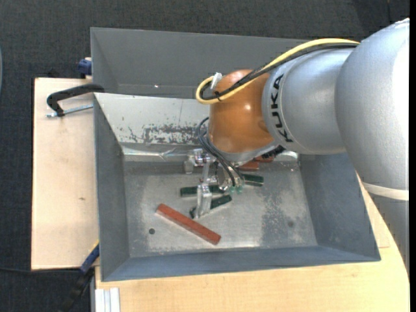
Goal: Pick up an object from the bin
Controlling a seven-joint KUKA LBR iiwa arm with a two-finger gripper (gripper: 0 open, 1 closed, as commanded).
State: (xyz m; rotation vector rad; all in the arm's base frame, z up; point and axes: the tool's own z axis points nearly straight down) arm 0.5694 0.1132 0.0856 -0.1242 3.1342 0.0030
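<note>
My gripper (204, 197) hangs low near the middle of the bin floor, under the arm's orange cover. Around its tip lie several dark green pieces: one (190, 190) just to its left, one (221, 200) just to its right, and another (252, 180) further right, partly under the arm. Whether any of them is gripped is not visible. A flat reddish-brown stick (187, 223) lies diagonally on the floor just in front of the gripper, apart from it.
A small dark speck (151, 232) lies on the floor at the front left. The arm and its cover hide the bin's back right. Bare floor stretches to the left and to the front right of the gripper.
</note>
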